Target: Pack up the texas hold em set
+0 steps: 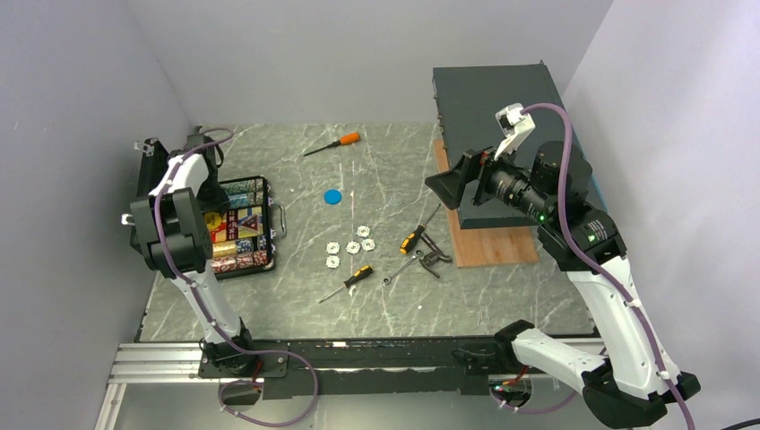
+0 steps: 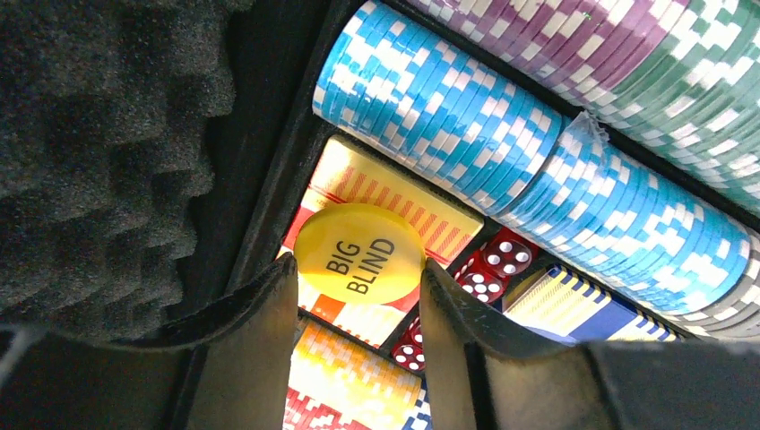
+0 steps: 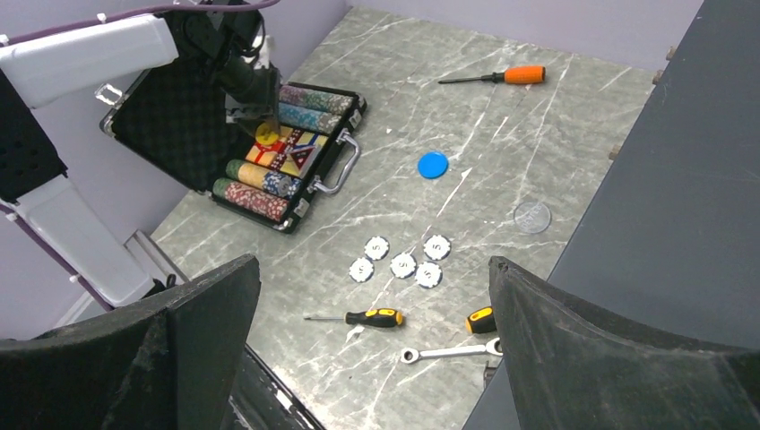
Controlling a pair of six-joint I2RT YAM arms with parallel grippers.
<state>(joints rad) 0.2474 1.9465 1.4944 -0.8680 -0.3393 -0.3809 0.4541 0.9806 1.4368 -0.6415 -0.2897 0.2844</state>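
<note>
The black case (image 1: 272, 260) lies open at the left, its egg-crate foam lid (image 2: 90, 152) raised and rows of poker chips (image 2: 502, 152), card decks and red dice (image 2: 495, 267) inside. My left gripper (image 2: 358, 278) is down in the case. Its fingertips touch both edges of a yellow "BIG BLIND" disc (image 2: 358, 251), which lies over the card decks. A blue disc (image 1: 332, 195) and several white chips (image 1: 349, 245) lie loose on the table. My right gripper (image 3: 372, 269) is open and empty, held high over the right side.
An orange-handled screwdriver (image 1: 333, 143) lies at the back. Two yellow-handled screwdrivers (image 1: 349, 281) (image 1: 412, 238) and a wrench (image 1: 403, 267) lie mid-table. A large dark flat box (image 1: 497, 116) rests on a wooden board (image 1: 488, 244) at the right. A clear disc (image 3: 532, 216) lies near it.
</note>
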